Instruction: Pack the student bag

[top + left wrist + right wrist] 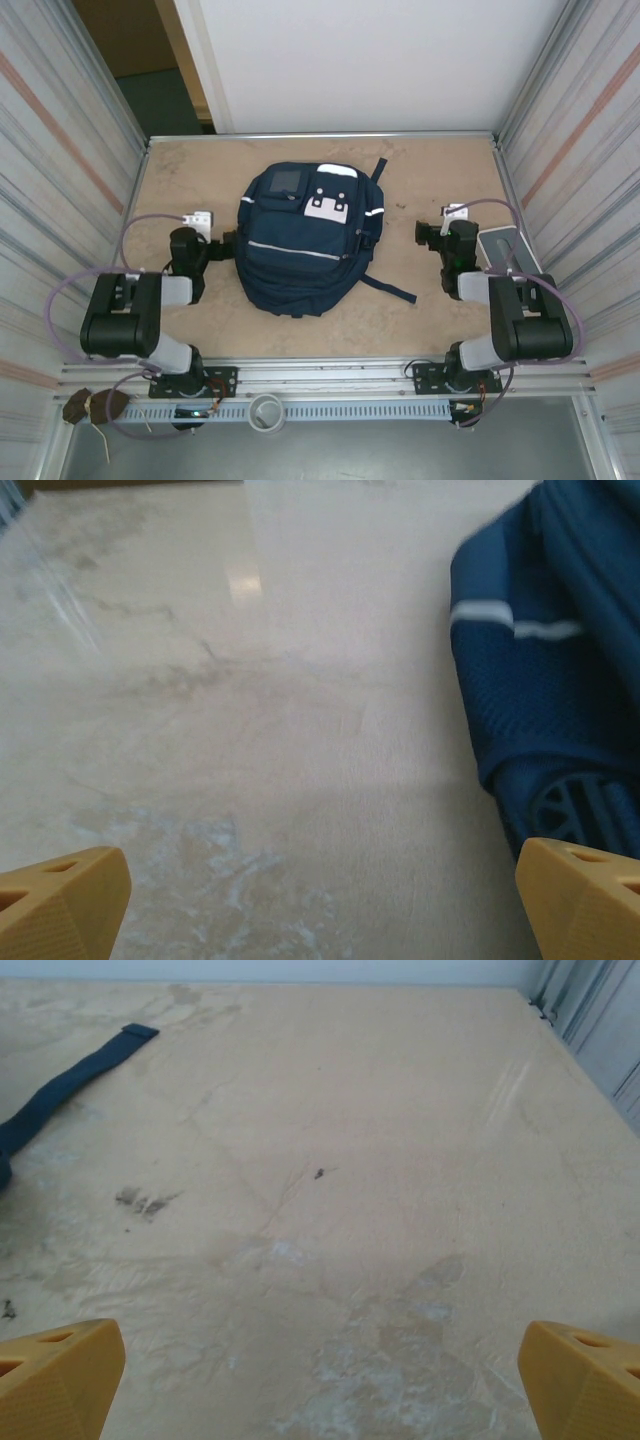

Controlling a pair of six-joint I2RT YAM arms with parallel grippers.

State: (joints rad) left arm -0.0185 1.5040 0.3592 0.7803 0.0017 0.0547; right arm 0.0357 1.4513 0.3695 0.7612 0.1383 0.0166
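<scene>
Top external: the student bag, a navy backpack with a white patch, lies flat on its back at the middle of the table. The left gripper sits just beside the backpack's left edge. The right gripper stands off its right side with bare table between them. I can't tell whether the left arm touches the fabric. A flat grey item lies further right of the backpack, beyond the right gripper; I can't identify it.

Left wrist: the left gripper has its fingers spread wide with nothing between them. The backpack fills the right side of this view, its light stripe and mesh close to my right fingertip.

Right wrist: the right gripper is also fully spread and empty over bare table. One dark strap of the backpack trails across the upper left.

My worries are these. The backpack looks zipped shut, and it is soft, so if I pull on it with one arm I expect it to slide or bunch up, not open. The left fingertip is close enough to snag the mesh if I swing towards the backpack. The loose strap could catch the right fingers if I sweep in low.
</scene>
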